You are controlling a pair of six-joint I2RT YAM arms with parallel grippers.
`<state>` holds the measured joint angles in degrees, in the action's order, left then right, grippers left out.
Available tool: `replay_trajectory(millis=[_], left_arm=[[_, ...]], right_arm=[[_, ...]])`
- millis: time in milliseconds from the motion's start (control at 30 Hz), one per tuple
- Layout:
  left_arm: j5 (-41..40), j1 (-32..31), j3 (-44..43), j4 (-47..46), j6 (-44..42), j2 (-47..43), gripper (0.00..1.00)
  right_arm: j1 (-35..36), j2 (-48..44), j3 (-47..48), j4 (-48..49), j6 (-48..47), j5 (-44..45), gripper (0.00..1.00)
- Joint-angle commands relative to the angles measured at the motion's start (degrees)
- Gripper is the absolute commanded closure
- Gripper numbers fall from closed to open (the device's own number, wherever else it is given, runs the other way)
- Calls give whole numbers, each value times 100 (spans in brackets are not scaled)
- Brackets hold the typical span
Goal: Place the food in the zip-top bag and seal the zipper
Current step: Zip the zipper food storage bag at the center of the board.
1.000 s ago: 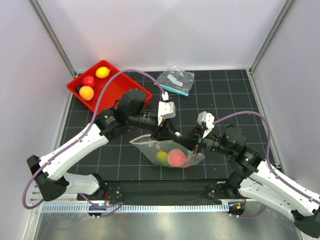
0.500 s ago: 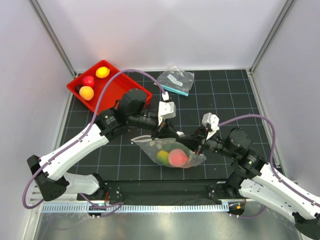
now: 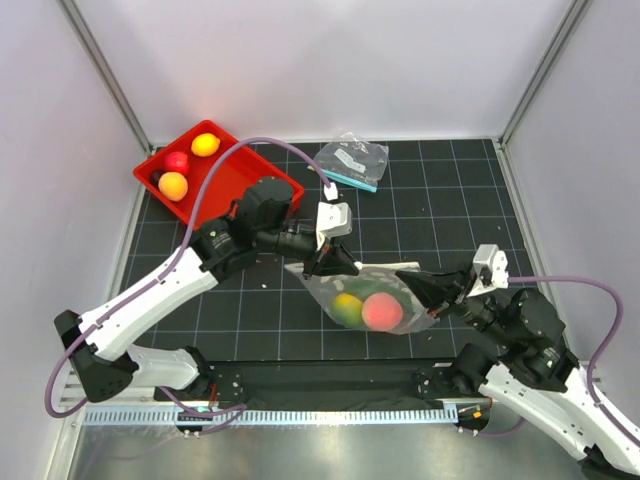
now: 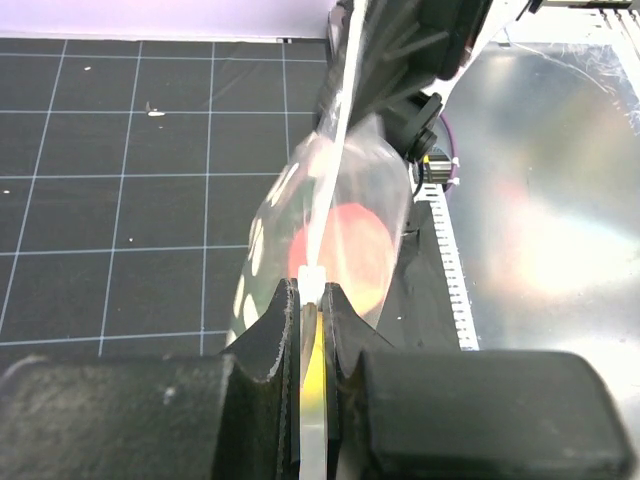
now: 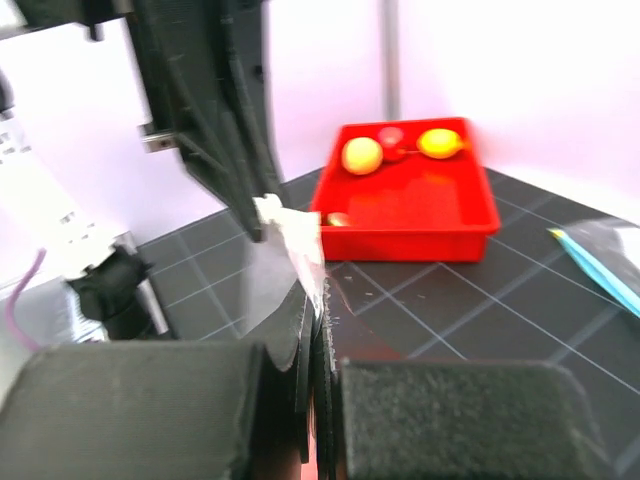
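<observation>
Zip-top bag (image 3: 412, 305), clear with white dots, hangs stretched between two grippers over the near middle of the black grid mat (image 3: 450, 200); whether its bottom touches the mat cannot be told from above; the left gripper (image 3: 340, 268) has its jaws pressed together on the zipper's white slider, partway along, the pale strip running up out of the narrow gap between its fingers (image 4: 275, 330) in the left wrist view; the right gripper (image 3: 402, 273) pinches one end of the zipper, jaws closed on the strip in its own blurred wrist view, where most of the pouch is hidden below its fingers (image 5: 290, 340); whether the zipper is sealed along its whole length is hard to make out; two toy fruits show through the plastic, a pink-red fruit (image 3: 382, 312) touching a green-yellow fruit (image 3: 347, 308), their outlines softened by the crinkled film; from the left wrist only a red blur and a sliver of yellow read through the bag. At the mat's far left sits a red tray (image 3: 245, 170), its near corner covered by the left arm and crossed by a purple cable (image 3: 270, 141); it holds a yellow fruit (image 3: 205, 144), a red fruit (image 3: 177, 161) and an orange fruit (image 3: 172, 185); a smaller clear pouch (image 3: 352, 158) with a teal strip lies at the far middle, well apart from the bag and cut off at the edge of the right wrist view.
</observation>
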<state>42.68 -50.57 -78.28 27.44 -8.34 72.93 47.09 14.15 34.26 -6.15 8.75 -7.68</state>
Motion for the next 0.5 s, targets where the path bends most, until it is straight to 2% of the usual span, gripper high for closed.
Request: replay_trajectory(millis=[0,100,200,367,467], left_arm=[[-75,47,-21,24,-36,-15,100],[-84,47,-29,24,-28,-15,100],[-75,56,-29,33,-27,11,100],[-189,56,-47,42,-1,37,100],[-803,56,-82,59,121,107,100]], right_arm=[[-7,-420,371,-166,-120,1197,99],[-7,-667,388,-334,-120,1689,99],[-7,-888,345,-299,-102,1718,99],[-7,-520,318,-185,-40,1717,99],[-7,-151,370,-202,-23,1893,94]])
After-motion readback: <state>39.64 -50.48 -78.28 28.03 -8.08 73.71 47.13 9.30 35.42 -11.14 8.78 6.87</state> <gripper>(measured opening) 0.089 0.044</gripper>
